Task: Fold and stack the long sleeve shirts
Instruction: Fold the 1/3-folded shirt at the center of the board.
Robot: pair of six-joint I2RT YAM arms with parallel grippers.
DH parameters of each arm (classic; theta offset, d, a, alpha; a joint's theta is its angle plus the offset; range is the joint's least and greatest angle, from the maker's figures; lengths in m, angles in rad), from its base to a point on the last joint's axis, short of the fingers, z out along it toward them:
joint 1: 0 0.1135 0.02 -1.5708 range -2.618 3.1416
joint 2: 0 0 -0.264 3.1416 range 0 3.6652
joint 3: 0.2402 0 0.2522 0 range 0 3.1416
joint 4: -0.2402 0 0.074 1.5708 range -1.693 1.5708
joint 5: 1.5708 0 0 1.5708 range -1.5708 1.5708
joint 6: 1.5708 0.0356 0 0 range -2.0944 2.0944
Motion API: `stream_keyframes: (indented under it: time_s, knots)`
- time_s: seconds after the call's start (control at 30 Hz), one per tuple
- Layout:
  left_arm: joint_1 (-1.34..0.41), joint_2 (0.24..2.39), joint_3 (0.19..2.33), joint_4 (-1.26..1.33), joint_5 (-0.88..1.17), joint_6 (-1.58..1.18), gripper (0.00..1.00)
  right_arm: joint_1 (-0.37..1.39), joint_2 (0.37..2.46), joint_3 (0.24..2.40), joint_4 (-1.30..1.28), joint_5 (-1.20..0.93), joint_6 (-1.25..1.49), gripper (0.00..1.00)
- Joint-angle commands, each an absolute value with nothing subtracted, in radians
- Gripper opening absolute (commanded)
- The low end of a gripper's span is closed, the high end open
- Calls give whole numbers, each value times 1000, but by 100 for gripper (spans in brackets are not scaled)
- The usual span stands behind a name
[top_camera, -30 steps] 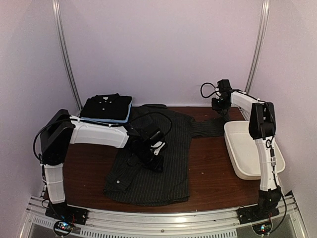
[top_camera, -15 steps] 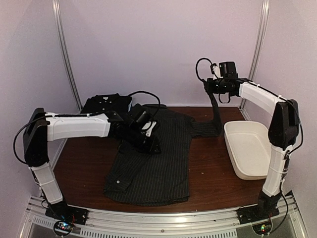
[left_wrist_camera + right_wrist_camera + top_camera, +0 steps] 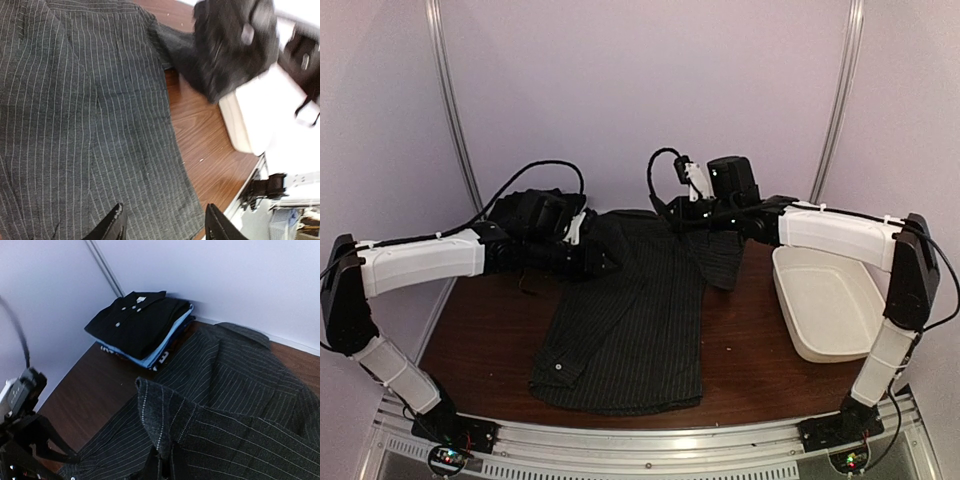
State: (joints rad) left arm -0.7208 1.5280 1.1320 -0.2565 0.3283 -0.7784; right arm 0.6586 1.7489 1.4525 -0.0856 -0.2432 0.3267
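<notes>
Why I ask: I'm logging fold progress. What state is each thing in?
Charcoal pinstriped cloth shirt: spread flat, one sleeve lifted.
Folded black and light blue shirts: stacked.
White plastic tub: empty.
Left tool: open, holding nothing.
Right tool: shut on the sleeve.

Take the pinstriped shirt (image 3: 630,320) as your mark. To its left you have bare table (image 3: 480,340), open down to the near rail. To its right, a strip of bare wood runs alongside it until the white tub (image 3: 825,300) blocks the way. Behind its left shoulder, the stack of folded shirts (image 3: 142,325) sits against the wall. The left arm (image 3: 420,262) crosses that corner, with the left gripper (image 3: 165,227) spread above the cloth. Over the far right shoulder the right arm (image 3: 830,235) reaches in. The sleeve (image 3: 722,260), pinched in the right gripper (image 3: 705,222), hangs there like a curtain.
</notes>
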Motion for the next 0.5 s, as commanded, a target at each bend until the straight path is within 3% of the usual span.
stream_keyframes:
  time_s: [0.0, 0.47]
  knots:
    - [-689, 1494, 1089, -32, 422, -908, 57, 742, 1730, 1380, 19, -239, 332, 0]
    - [-658, 1504, 1045, 153, 395, -1029, 78, 890, 1822, 1349, 76, -230, 326, 0]
